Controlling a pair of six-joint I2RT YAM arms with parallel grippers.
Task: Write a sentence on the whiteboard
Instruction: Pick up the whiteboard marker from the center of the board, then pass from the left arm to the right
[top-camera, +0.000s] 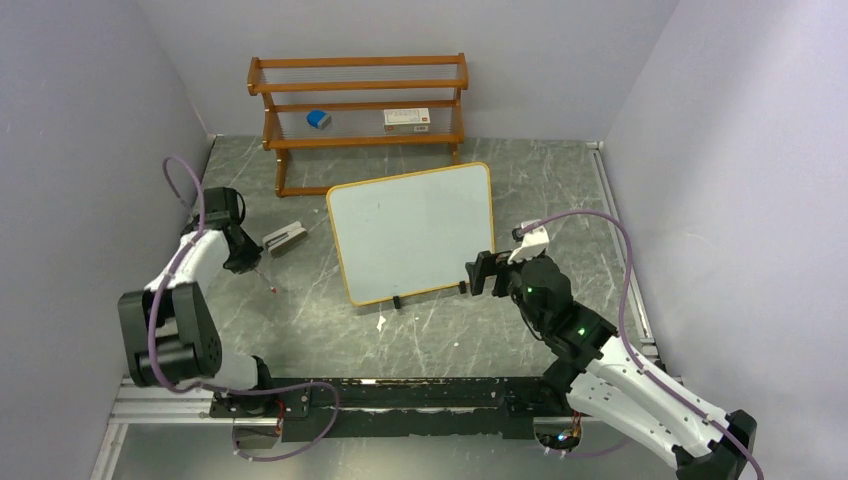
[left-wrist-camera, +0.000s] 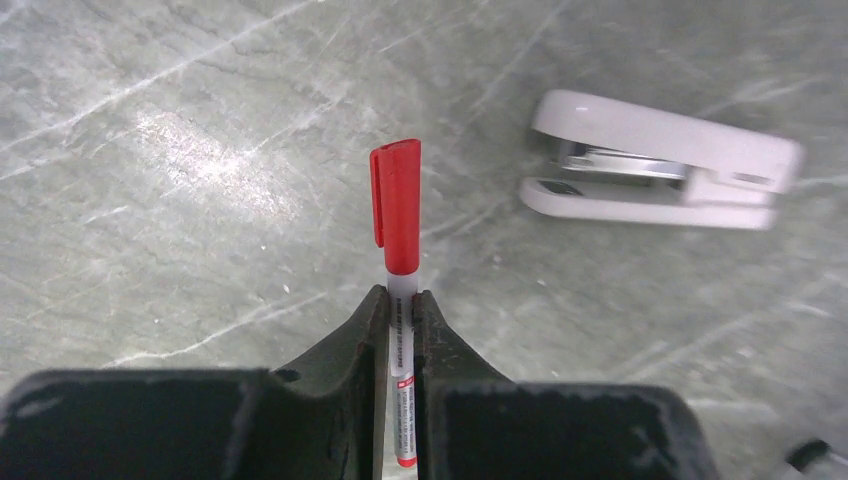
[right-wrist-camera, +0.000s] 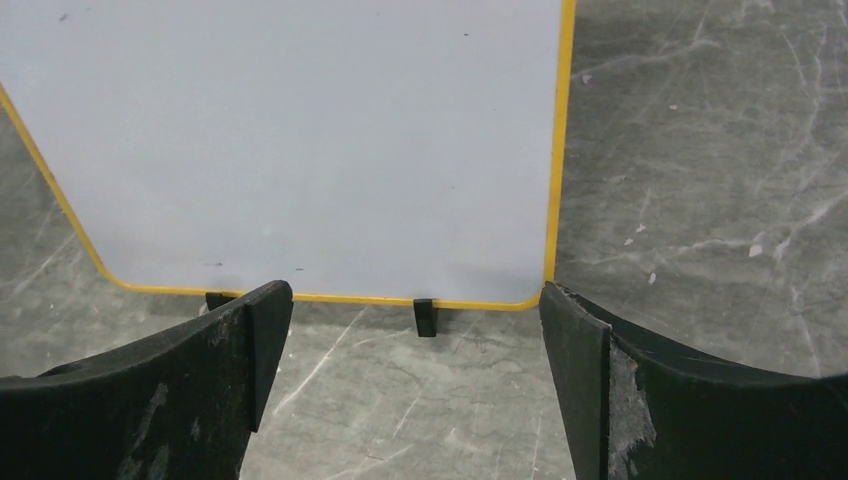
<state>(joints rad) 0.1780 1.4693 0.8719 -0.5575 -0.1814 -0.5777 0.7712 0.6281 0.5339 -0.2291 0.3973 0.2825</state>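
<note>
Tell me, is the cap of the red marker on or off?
On. In the left wrist view the red cap covers the tip of the marker, ahead of the left gripper closed on its barrel.

White whiteboard (top-camera: 410, 235) edged yellow; red-capped marker (left-wrist-camera: 397, 210); off-white stapler (left-wrist-camera: 650, 150); grey, white-veined surface (top-camera: 450, 330); brown shelf rack (top-camera: 360, 85).

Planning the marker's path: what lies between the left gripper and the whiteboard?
Top view: a white stapler, just off the direct line from left gripper to whiteboard.
</note>
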